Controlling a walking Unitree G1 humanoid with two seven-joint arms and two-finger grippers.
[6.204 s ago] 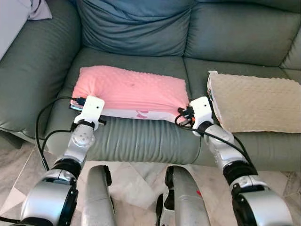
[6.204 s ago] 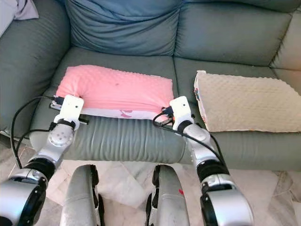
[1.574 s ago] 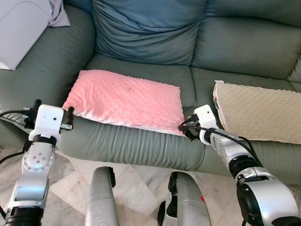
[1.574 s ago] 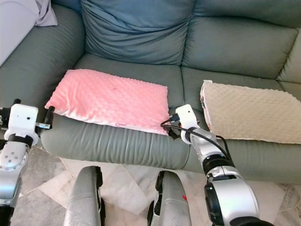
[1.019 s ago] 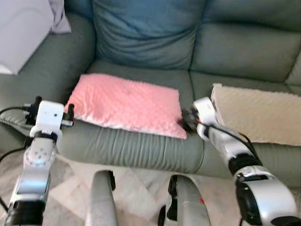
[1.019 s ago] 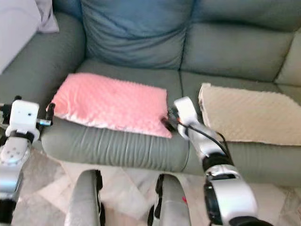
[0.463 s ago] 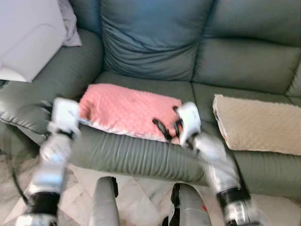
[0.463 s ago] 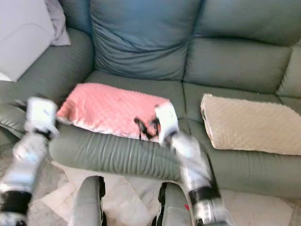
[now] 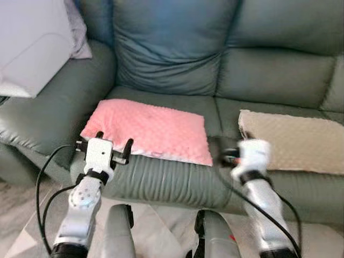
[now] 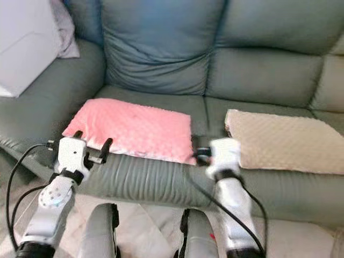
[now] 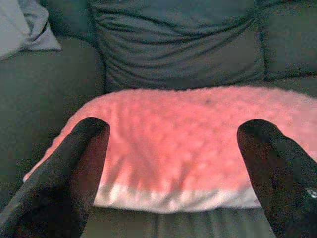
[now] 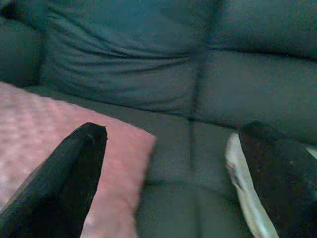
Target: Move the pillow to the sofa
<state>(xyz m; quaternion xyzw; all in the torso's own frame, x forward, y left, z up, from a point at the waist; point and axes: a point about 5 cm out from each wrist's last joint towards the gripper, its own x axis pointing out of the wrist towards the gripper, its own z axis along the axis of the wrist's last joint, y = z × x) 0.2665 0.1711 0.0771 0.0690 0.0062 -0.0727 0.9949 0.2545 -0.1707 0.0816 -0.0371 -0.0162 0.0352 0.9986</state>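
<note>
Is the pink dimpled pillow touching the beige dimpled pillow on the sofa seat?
Apart. In the left eye view, a strip of bare green sofa seat separates the pink dimpled pillow from the beige dimpled pillow.

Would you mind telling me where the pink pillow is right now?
The pink pillow lies flat on the sofa's left seat cushion, left of the beige pillow, with the left gripper just before its front edge.

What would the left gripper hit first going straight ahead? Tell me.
Most likely the pink pillow: the left gripper points at its near edge on the sofa, jaws open and spread along that edge. How far off it stands is unclear.
</note>
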